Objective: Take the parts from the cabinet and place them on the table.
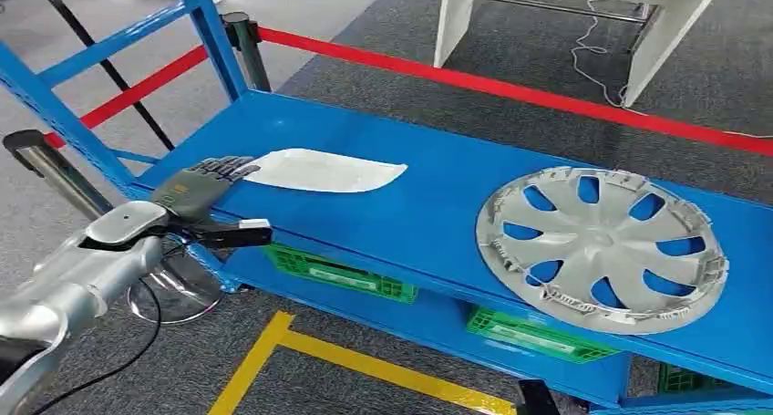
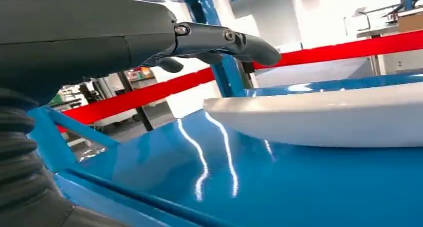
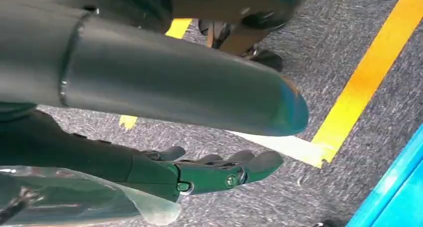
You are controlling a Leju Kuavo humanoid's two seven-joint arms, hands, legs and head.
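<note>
Fingers of the left hand stretch flat, holding nothing, tips at the white part, which lies at its two o'clock on the blue shelf; right hand hangs loosely open, empty.

A dark grey carpeted floor fills the room; a paler grey strip of floor lies at eleven o'clock; yellow tape lines form a corner on the carpet at six o'clock; a red barrier belt stretches from ten o'clock across to three o'clock, fixed to a dark grey post; a white table stands at one o'clock with a thin white cable trailing beneath it; bright daylight washes out the far white walls in the left wrist view.
</note>
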